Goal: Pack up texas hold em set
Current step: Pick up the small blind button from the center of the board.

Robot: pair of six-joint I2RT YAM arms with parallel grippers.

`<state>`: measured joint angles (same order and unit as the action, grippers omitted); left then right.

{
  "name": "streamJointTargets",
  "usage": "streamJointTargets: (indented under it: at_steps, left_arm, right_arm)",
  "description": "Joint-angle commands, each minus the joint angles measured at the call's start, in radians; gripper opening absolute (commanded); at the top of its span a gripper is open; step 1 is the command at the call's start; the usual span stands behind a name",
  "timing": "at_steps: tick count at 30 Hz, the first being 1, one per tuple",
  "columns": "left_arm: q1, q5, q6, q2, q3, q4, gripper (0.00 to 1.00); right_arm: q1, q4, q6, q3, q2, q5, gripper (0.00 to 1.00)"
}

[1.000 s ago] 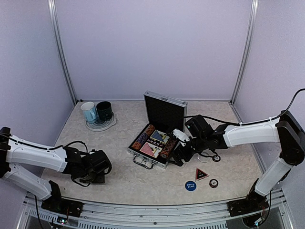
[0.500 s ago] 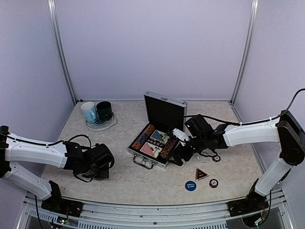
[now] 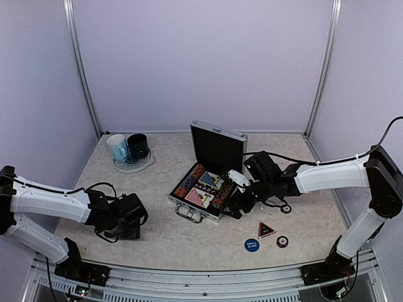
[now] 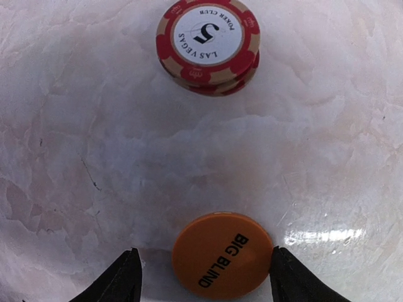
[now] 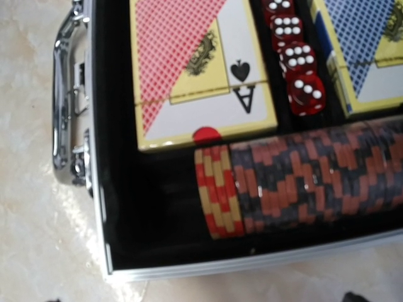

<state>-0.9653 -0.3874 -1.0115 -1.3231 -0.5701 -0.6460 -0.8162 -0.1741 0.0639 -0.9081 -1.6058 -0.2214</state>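
Note:
The silver case lies open mid-table with its lid upright. The right wrist view shows inside it a red-backed deck, a blue-backed deck, red dice and a striped chip row. My right gripper hovers open and empty over the case's near right corner. My left gripper is open, low over the table, straddling an orange BIG BLIND button; its right finger touches the button's edge. A short stack of red chips lies just beyond.
A triangle marker, a blue round button and a small dark button lie on the table at the near right. A light-blue mug and a dark-green mug stand on a plate at the back left.
My left gripper shifted right, then back a little to the left, staying low over the table. The right arm and the case have not moved.

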Motion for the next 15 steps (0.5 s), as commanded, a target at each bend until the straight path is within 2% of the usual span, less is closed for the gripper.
streamJointTargets:
  at_steps: [1,7,15]
  left_arm:
    - [0.027,0.028,0.043,0.010,0.018,0.057,0.67]
    - [0.016,0.046,0.052,-0.009,0.011,0.071,0.70]
    - [-0.005,0.076,0.000,-0.025,0.058,0.080,0.66]
  right_arm:
    - [-0.007,-0.007,-0.008,-0.021,-0.004,0.002,0.97]
    - [-0.007,-0.006,-0.004,-0.020,-0.008,-0.001,0.97]
    - [-0.007,-0.008,-0.005,-0.020,-0.006,0.002,0.97]
